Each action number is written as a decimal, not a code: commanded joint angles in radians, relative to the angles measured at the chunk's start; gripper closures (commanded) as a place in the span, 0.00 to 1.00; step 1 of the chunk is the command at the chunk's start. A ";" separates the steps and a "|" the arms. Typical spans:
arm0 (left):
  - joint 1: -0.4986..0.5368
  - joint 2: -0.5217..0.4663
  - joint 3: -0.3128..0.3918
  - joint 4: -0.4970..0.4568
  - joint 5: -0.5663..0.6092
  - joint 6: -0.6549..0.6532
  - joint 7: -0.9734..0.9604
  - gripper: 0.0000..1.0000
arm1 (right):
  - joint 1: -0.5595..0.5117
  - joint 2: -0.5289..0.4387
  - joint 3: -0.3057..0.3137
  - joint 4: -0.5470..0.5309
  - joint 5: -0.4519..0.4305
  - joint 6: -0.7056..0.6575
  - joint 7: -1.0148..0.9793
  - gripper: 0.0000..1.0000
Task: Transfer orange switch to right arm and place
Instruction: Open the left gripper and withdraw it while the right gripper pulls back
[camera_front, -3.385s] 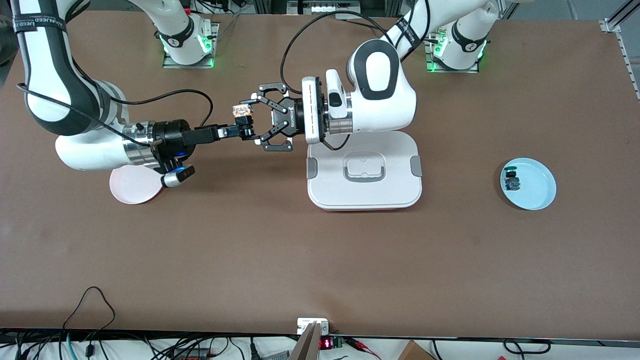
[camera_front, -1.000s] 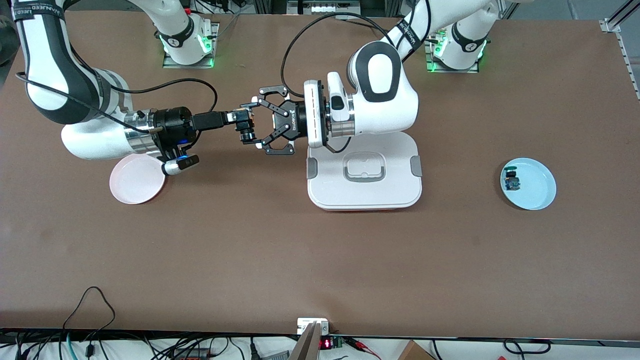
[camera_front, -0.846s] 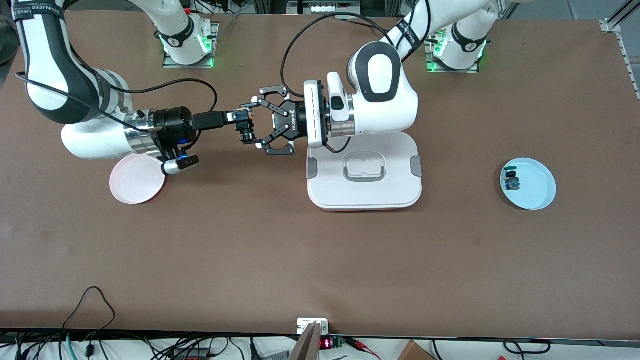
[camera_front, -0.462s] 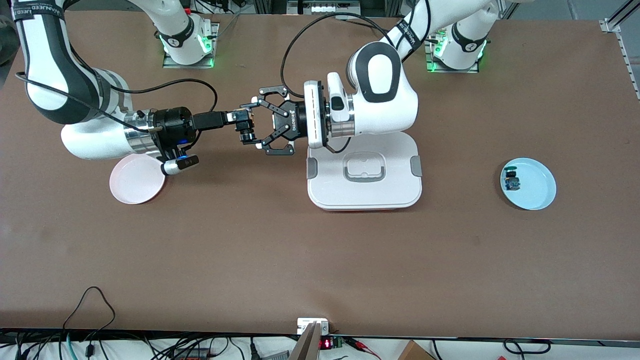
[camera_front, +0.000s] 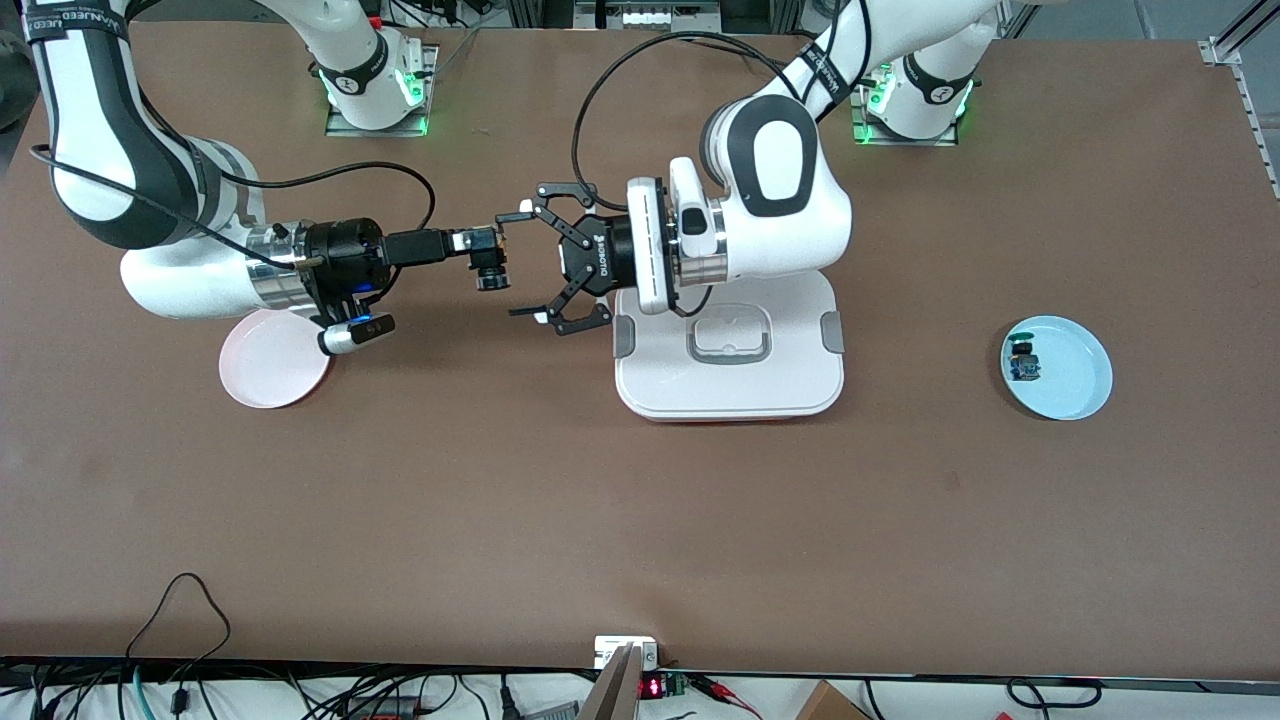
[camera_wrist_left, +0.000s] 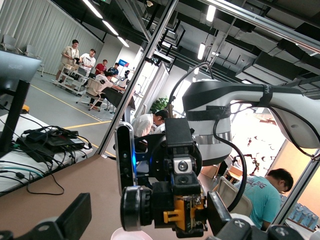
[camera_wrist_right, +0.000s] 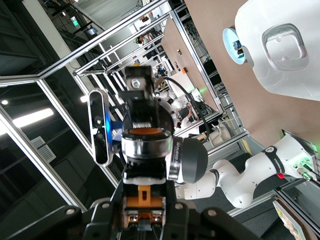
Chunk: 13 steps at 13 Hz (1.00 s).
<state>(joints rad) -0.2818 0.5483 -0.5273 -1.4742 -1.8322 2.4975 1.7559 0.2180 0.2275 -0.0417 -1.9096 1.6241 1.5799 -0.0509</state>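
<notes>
Right gripper (camera_front: 490, 262) clamps the orange switch (camera_front: 491, 272) up in the air, above bare table between the pink plate (camera_front: 272, 371) and the white tray (camera_front: 728, 345). Beside it toward the tray, the left gripper (camera_front: 533, 262) hangs with fingers spread wide, holding nothing. A blue plate (camera_front: 1058, 367) lies well apart from the tray.

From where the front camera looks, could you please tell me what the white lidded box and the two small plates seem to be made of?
The white lidded box looks like matte moulded plastic: rounded corners, grey side clips, a recessed handle. The pink plate, beside the right arm's wrist, and the light blue plate holding a small part, look like smooth plastic with an even, slightly glossy colour; melamine or glazed ceramic cannot be ruled out.
</notes>
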 joint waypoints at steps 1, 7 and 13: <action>0.128 -0.047 -0.003 -0.083 -0.027 -0.032 0.100 0.00 | 0.001 -0.023 -0.001 -0.017 0.004 -0.021 -0.003 0.95; 0.533 0.045 -0.002 -0.071 0.388 -0.613 0.186 0.00 | -0.048 -0.030 -0.006 -0.016 -0.089 -0.020 -0.041 0.97; 0.785 0.183 0.001 0.135 0.919 -0.933 0.191 0.00 | -0.111 -0.066 -0.009 -0.012 -0.498 -0.044 -0.181 0.97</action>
<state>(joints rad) 0.4565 0.7060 -0.5086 -1.4293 -1.0228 1.5997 1.9482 0.1171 0.1974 -0.0551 -1.9094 1.2050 1.5454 -0.2108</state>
